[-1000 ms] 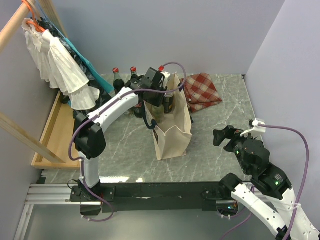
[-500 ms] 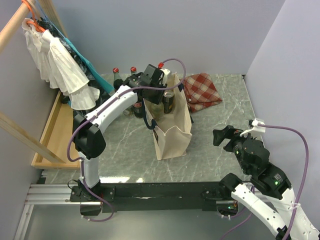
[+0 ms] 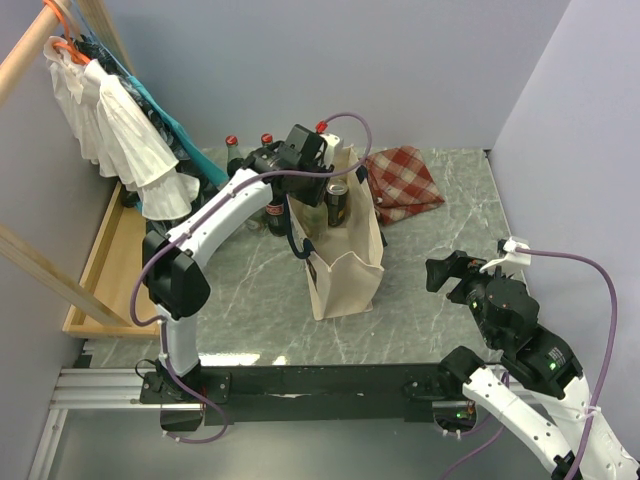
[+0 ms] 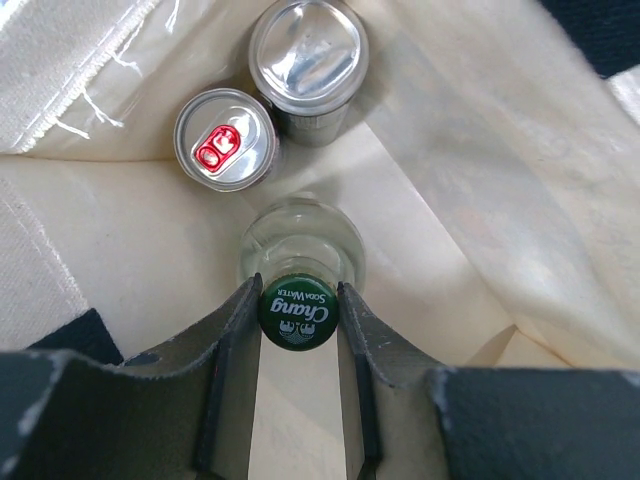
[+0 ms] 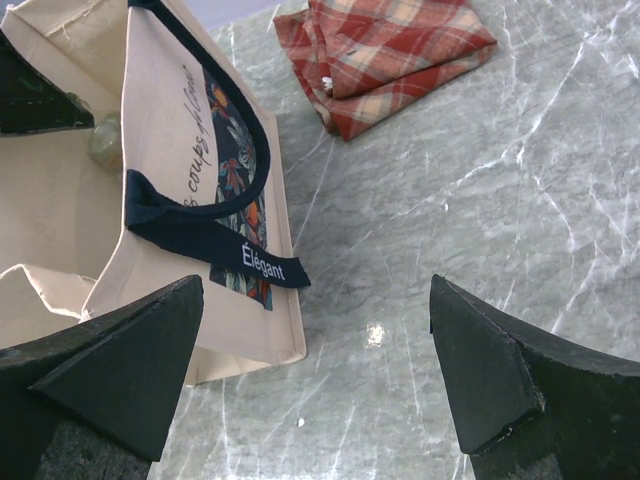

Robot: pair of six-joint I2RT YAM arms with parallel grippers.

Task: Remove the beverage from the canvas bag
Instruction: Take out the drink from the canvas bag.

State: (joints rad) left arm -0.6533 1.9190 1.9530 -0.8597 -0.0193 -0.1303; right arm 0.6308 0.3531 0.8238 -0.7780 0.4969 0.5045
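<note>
The cream canvas bag (image 3: 345,275) with navy handles stands open mid-table. Inside it, the left wrist view shows a clear glass bottle with a green cap (image 4: 298,310), the beverage, and two silver cans (image 4: 225,138) (image 4: 308,55) beside it. My left gripper (image 4: 297,290) reaches down into the bag's far end (image 3: 312,185) and is shut on the bottle's neck just under the cap. My right gripper (image 5: 315,370) hangs open over the marble to the right of the bag (image 5: 170,150), holding nothing; it also shows in the top view (image 3: 445,272).
A folded red checked cloth (image 3: 403,180) lies behind the bag on the right. Dark bottles with red caps (image 3: 232,150) stand behind the bag on the left. A wooden tray (image 3: 105,260) and hanging clothes (image 3: 110,120) line the left side.
My left wrist has shifted slightly up and toward the back with the bottle still gripped. The right arm has not moved.
</note>
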